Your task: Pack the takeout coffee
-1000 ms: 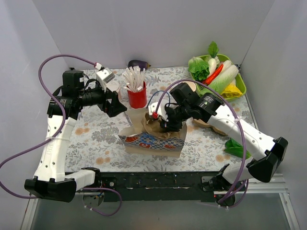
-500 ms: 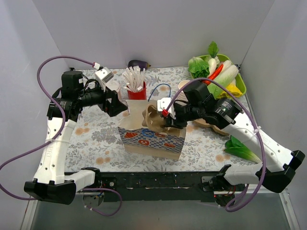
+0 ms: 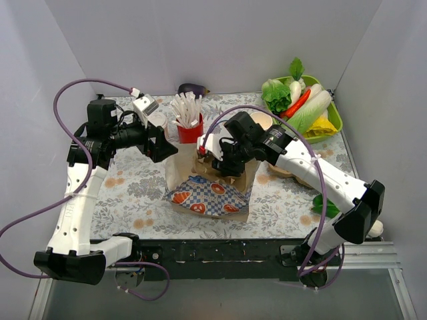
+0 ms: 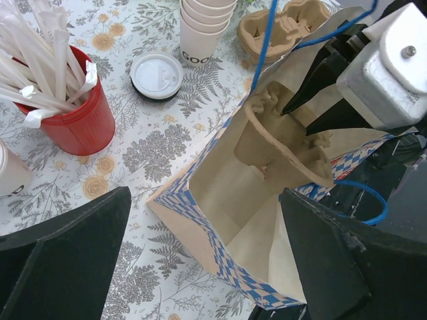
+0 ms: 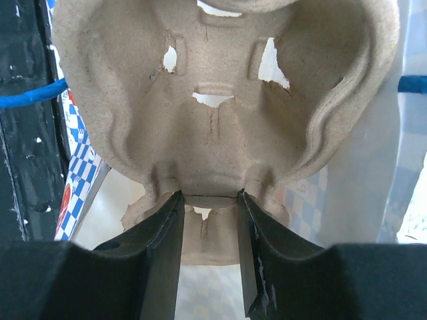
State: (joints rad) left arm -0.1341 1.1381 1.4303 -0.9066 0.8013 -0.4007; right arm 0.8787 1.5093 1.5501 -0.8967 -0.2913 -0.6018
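Note:
The takeout coffee (image 3: 158, 121), a cream cup with a white lid, stands left of the red cup (image 3: 191, 135), behind my left gripper (image 3: 160, 143); its side shows at the left wrist view's edge (image 4: 8, 175). My left gripper (image 4: 203, 250) is open, its jaws straddling the back left corner of the open paper bag (image 4: 220, 200). My right gripper (image 3: 219, 157) is shut on a brown pulp cup carrier (image 5: 213, 100) and holds it tilted in the mouth of the bag (image 3: 210, 190). The carrier also shows in the left wrist view (image 4: 280, 143).
The red cup of white sticks (image 4: 73, 113), a loose white lid (image 4: 155, 75), a stack of lidless cups (image 4: 205, 27) and a second carrier (image 4: 287, 23) lie behind the bag. A green tray of vegetables (image 3: 303, 107) is back right; an eggplant (image 3: 192, 89) is at the back.
The bag has gone from upright to slumped. My right gripper has moved left and back with the carrier, now over the bag's mouth. The left gripper has barely moved.

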